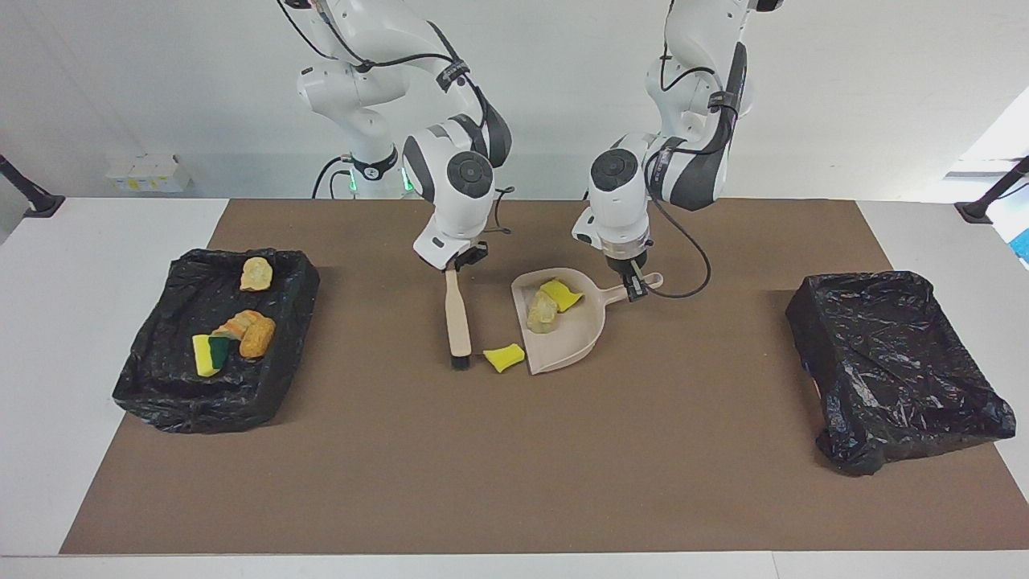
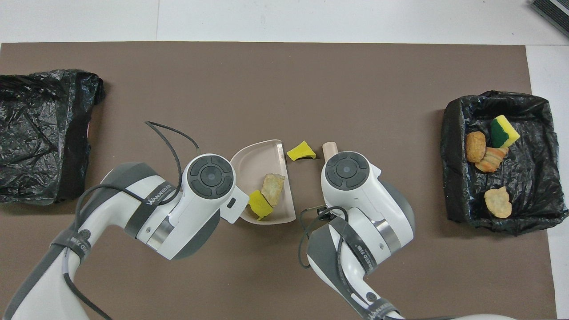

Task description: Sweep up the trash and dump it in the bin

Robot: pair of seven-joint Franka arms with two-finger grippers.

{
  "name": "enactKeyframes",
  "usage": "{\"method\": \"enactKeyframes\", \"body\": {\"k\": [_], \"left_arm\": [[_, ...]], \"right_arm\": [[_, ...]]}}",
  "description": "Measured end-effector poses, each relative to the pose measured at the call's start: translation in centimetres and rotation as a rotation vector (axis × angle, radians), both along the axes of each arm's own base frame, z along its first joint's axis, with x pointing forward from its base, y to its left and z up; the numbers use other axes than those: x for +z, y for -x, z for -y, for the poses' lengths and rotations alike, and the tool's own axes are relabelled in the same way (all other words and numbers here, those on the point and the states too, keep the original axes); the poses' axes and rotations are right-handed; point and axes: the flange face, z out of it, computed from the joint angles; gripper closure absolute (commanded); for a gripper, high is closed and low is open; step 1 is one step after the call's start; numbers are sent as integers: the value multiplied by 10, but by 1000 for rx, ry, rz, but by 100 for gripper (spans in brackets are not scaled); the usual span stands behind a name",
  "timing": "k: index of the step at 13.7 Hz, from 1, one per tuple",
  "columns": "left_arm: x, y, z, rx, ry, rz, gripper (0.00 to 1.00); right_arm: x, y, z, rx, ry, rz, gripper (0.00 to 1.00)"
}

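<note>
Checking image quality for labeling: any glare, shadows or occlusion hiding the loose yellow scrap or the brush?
Facing view: even light, soft shadows; the loose yellow scrap and the brush show fully beside the dustpan. Overhead view: the right arm's wrist hides most of the brush, only its tip shows; scrap is clear. Bin liners show glossy highlights.

White arms (image 1: 378,48), grey joint bands, black looping cables (image 2: 171,133).

A beige dustpan (image 2: 260,162) on the brown worktop (image 2: 266,89) holds a yellow sponge piece (image 2: 259,204) and a tan lump (image 2: 272,189). Another yellow scrap (image 2: 301,151) lies just beside its open edge. Four more scraps sit in the black-lined bin (image 2: 529,204) toward the right arm's end.
</note>
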Motion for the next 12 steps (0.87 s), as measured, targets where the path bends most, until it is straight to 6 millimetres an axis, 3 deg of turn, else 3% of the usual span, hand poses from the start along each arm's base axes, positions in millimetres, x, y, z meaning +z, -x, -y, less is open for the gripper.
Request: {"method": "enactKeyframes", "body": {"k": [2,7,12], "left_arm": [[0,0,0,2,0,0,100],[-1,0,-1,10,-1,0,100],[-1,0,-1,9,-1,0,100]], "right_arm": [[0,-3,-14,25,-16,8,100],[-1,34,-72,83,-157,-62,100],[13,49,-91,34,-255,-110,100]]}}
